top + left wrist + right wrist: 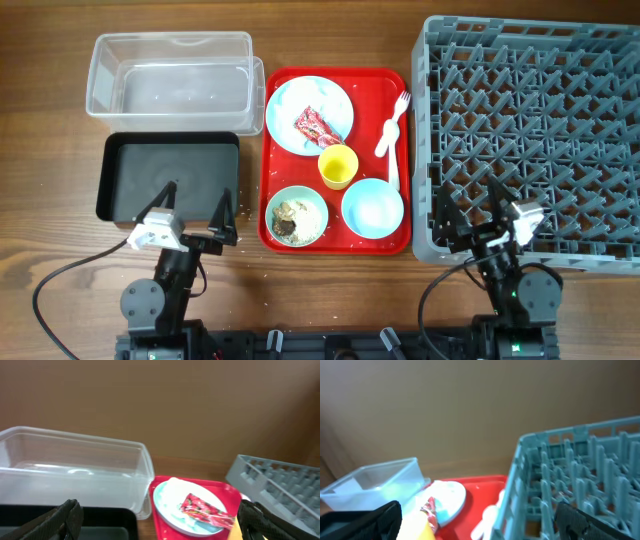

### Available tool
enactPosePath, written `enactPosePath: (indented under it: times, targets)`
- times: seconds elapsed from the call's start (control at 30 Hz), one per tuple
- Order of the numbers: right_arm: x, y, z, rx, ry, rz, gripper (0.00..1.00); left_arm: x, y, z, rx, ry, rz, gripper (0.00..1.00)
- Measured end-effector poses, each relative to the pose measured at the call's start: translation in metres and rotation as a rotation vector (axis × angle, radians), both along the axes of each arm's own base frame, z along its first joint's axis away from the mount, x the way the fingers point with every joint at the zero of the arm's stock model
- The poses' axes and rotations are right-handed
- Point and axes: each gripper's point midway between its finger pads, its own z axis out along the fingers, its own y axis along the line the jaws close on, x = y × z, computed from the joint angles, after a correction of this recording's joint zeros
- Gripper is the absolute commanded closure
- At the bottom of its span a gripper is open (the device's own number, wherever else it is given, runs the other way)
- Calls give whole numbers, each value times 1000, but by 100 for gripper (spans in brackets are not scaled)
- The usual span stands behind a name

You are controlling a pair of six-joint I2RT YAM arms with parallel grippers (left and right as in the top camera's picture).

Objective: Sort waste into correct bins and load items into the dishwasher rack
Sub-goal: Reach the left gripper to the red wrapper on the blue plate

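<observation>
A red tray [284,85] holds a pale blue plate [290,105] with a red snack wrapper [313,125], a yellow cup [338,166], a white fork [391,128], an empty blue bowl [372,208] and a bowl [298,215] of rice grains and brown bits. The clear tub [172,72] and black tub [168,176] sit left. The grey rack [530,130] is right. My left gripper [194,212] is open over the black tub's near edge. My right gripper [470,203] is open over the rack's near left corner. The plate and wrapper [202,508] show in the left wrist view.
Loose white grains lie on the wood [232,262] by the black tub and the tray's near left corner. Cables run along the table's near edge. The right wrist view shows the rack wall [520,470] close on its right and the plate [447,497] beyond.
</observation>
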Motion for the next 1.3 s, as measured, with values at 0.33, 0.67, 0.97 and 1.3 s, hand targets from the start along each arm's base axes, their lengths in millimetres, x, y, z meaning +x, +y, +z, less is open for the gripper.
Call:
enactPosePath:
  times: [0.33, 0.67, 0.97, 1.3]
  targets:
    - [-18, 13, 78, -57, -97, 71, 0, 18, -18, 95, 6, 83, -112, 0]
    - [-6, 14, 131, -173, 148, 90, 0, 99, -61, 132, 121, 518, -310, 0]
    - [33, 14, 106, -198, 500, 132, 0, 183, -142, 58, 289, 849, -519, 0]
    - [44, 16, 38, -170, 796, 177, 1, 225, -177, -56, 410, 971, -523, 0]
